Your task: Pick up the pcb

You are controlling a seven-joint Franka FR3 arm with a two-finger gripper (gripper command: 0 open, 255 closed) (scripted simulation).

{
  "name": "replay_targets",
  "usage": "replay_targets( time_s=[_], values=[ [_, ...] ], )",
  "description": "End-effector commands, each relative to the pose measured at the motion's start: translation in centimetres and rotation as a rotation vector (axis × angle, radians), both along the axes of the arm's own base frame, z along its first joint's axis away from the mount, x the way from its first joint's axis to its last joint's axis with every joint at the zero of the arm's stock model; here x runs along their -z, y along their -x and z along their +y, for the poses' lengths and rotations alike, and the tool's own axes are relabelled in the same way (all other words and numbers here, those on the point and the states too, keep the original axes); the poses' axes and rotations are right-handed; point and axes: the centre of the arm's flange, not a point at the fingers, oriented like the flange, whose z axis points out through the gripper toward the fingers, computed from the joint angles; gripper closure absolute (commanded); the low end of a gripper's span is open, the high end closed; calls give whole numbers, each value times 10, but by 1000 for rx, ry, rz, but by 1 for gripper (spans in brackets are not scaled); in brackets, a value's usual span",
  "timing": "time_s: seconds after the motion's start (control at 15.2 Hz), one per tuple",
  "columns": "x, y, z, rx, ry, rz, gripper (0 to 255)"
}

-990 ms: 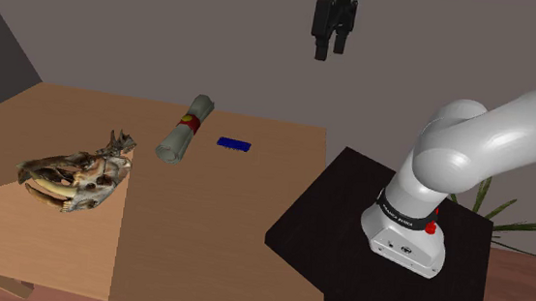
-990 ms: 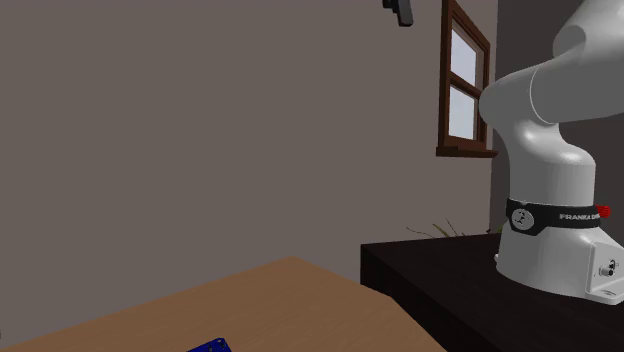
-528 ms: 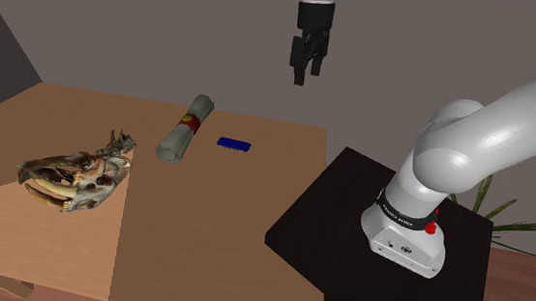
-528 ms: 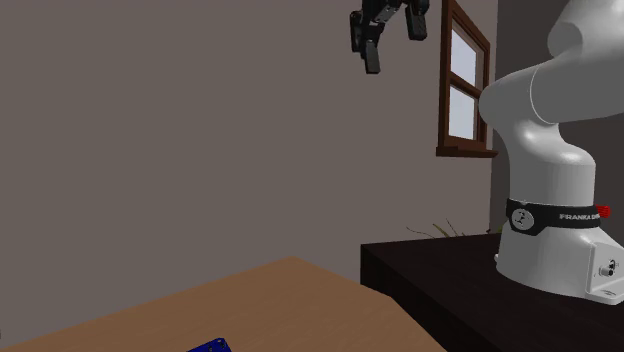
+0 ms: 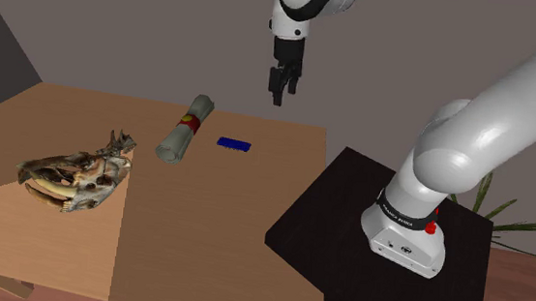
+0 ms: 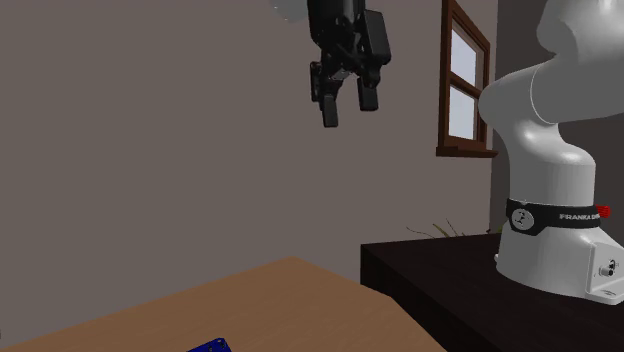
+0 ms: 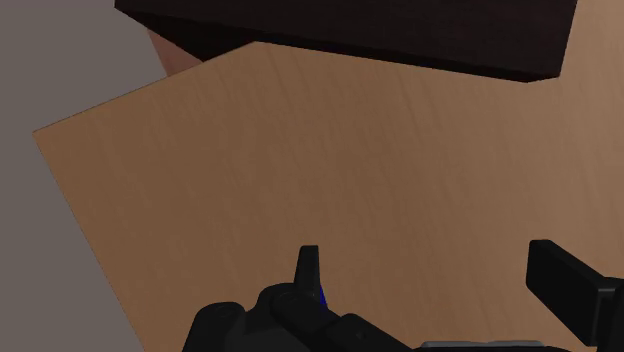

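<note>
The jaws hang in the air well above the worktop point(image 5: 202, 227), spread wide apart and holding nothing; the second exterior view shows them pointing down in front of the grey wall point(image 6: 150, 150), at about 9 o'clock from a wood-framed window point(image 6: 468, 80). The circuit board point(image 5: 234, 144), a small flat blue piece, lies on the worktop near its far edge, at about 7 o'clock below the jaws in the shoulder view and clear of them. A grey roll with a red band point(image 5: 184, 128) lies just beside the board, at its 9 o'clock. A bony animal skull point(image 5: 72, 175) sits well apart from both, at about 8 o'clock from the roll. The white arm point(image 5: 491, 121) rises from a dark box stand point(image 5: 327, 246) at 4 o'clock from the board. In the wrist view a sliver of blue shows beside one of the jaws, over the wood surface.
</note>
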Motion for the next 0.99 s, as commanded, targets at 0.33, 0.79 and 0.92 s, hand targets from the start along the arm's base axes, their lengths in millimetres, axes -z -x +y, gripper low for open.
replay_targets(
  time_s=[0.33, 0.79, 0.92],
  values=[
    [74, -50, -1, -61, 18, -25, 0],
    [146, -104, 1, -122, 36, -48, 0],
    [166, -120, 2, -139, 41, -54, 0]
  ],
)
